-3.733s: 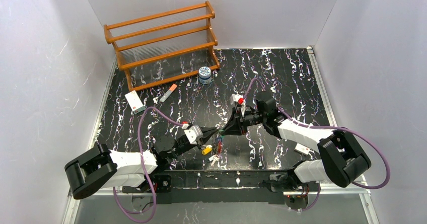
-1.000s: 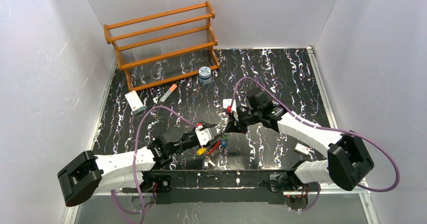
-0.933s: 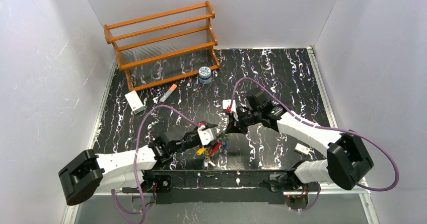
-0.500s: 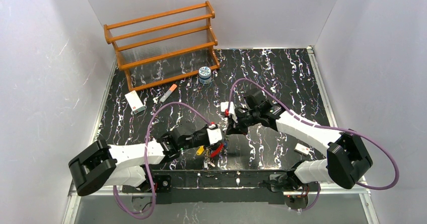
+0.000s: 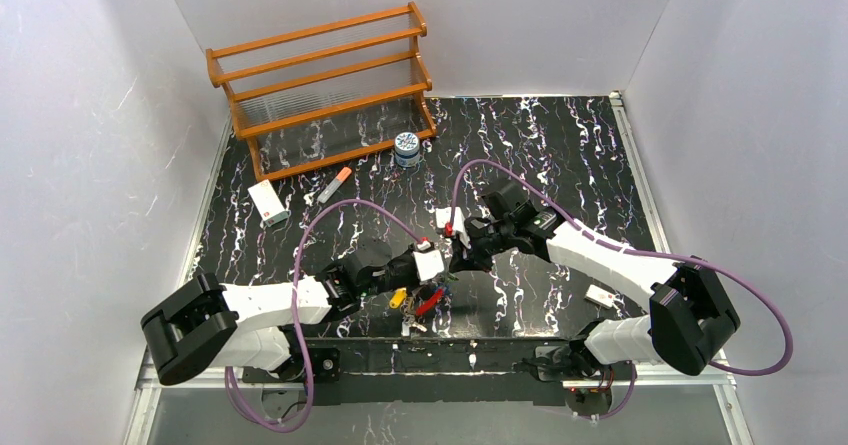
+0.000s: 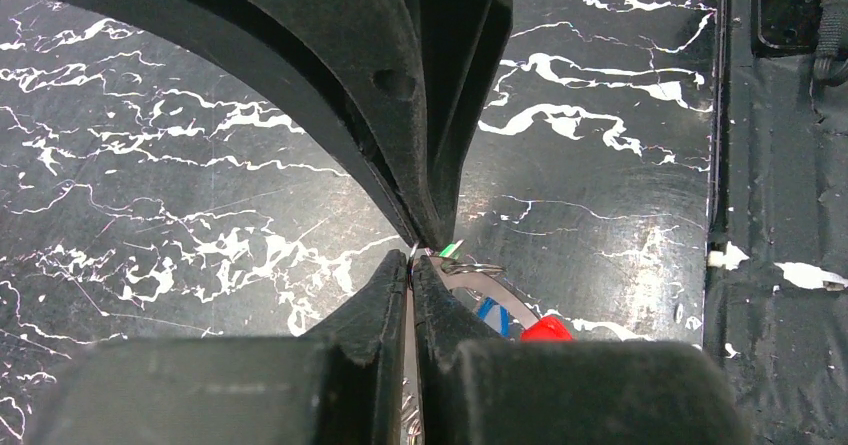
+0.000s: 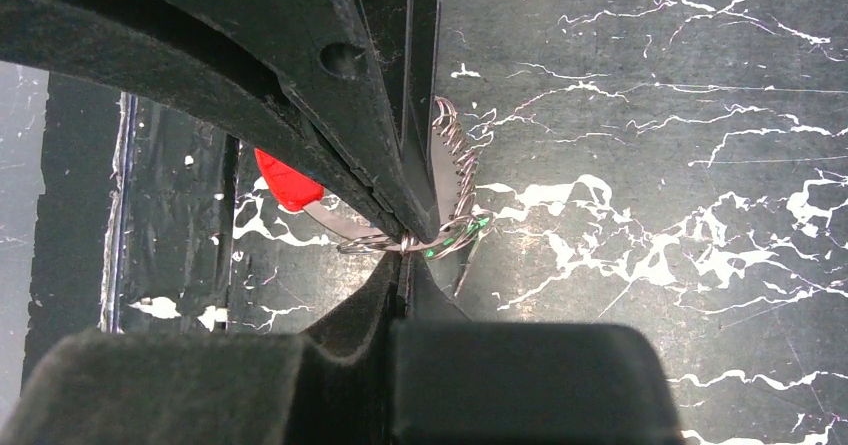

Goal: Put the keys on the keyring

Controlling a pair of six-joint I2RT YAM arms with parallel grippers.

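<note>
My left gripper (image 5: 441, 265) and right gripper (image 5: 456, 259) meet tip to tip low over the near middle of the black marbled table. In the left wrist view my left gripper (image 6: 412, 257) is shut on a thin silver strip of the keyring (image 6: 487, 285), whose band curves to its red part (image 6: 545, 329). A blue key (image 6: 492, 313) lies under it. In the right wrist view my right gripper (image 7: 403, 255) is shut on a thin wire ring (image 7: 375, 243) that carries the green key (image 7: 456, 233). A yellow key (image 5: 397, 297) and silver key blades (image 5: 414, 321) hang below.
A wooden rack (image 5: 320, 75) stands at the back left, with a blue-white jar (image 5: 406, 148), an orange-tipped marker (image 5: 335, 183) and a white box (image 5: 267, 203) in front of it. A small white piece (image 5: 600, 295) lies near right. The table's front edge (image 6: 722, 215) is close.
My left arm has turned and sunk a little, and its tips still meet the right gripper's. The right gripper has turned and closed. The key bunch has moved with them.
</note>
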